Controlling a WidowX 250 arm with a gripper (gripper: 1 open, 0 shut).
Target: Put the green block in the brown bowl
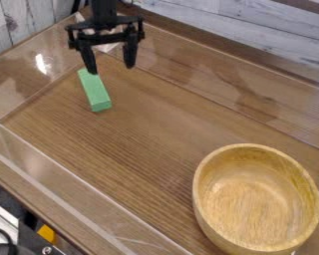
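Note:
The green block (pixel 95 90) is a small bright green bar lying flat on the wooden table, upper left. My black gripper (pixel 107 56) hangs just behind and above it, pointing straight down, jaws spread wide with nothing between them. Its left finger (pixel 83 58) stands over the block's far end; the right finger (pixel 129 53) is off to the block's right. The brown bowl (pixel 255 199) is a large round wooden bowl at the lower right, with nothing in it.
A clear plastic wall (pixel 69 204) rims the table along the front and left sides. White wooden planks (pixel 255 25) form the backdrop behind the table. Black equipment (pixel 9 234) shows at the bottom left corner.

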